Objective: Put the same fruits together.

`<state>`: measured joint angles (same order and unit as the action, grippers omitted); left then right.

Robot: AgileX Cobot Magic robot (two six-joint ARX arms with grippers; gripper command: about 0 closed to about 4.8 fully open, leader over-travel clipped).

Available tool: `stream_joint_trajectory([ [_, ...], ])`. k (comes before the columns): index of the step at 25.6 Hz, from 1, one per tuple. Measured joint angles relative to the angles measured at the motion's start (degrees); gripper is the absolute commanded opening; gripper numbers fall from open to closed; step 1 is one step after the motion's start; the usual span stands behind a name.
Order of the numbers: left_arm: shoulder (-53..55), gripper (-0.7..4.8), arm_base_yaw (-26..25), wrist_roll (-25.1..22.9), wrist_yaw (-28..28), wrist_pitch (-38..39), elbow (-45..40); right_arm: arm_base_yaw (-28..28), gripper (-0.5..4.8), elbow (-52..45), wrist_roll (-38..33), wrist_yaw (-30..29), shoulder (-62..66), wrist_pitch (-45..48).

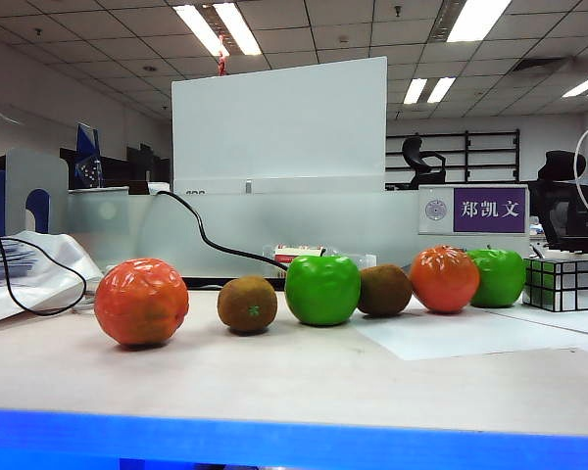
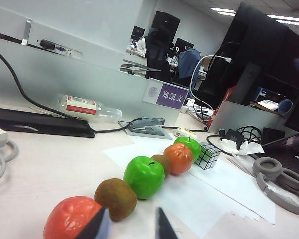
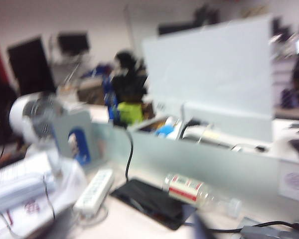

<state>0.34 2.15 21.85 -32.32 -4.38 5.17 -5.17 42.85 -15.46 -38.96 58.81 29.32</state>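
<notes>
Above the row's near end, the left tool point(image 2: 132, 225), cut off, shows two parted, empty fingertips. Right tool: two blurred dark tips point(image 3: 203, 230), wide apart. Six fruits point(image 1: 322, 289) line the table point(image 1: 294, 377); the far kiwi point(image 2: 162, 163) is half hidden.

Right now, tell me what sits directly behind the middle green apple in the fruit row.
In the left wrist view, a brown kiwi sits right behind the green apple, partly covered by it. Whether they touch is hidden.
</notes>
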Motion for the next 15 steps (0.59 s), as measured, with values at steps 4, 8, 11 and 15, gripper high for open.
stream_joint_trajectory([
  [4, 0.00, 1.30, 0.00, 0.02, -0.04, -0.07, 0.00, 3.17, 4.74, 5.01, 2.93, -1.55, 11.72, -0.22],
  [8, 0.00, 1.30, 0.00, -0.09, 0.00, -0.55, 0.00, 6.08, 4.79, 7.87, 6.99, -1.53, 20.74, -0.33],
  [11, 0.00, 1.43, 0.00, -0.17, 0.02, -0.57, 0.00, 8.33, 4.79, 8.37, 12.11, -1.01, 24.79, -2.36],
  [15, 0.00, 2.92, 0.00, -0.42, 1.14, -0.48, 0.00, 11.13, 4.79, 8.52, 22.23, 4.42, 27.54, -5.99],
])
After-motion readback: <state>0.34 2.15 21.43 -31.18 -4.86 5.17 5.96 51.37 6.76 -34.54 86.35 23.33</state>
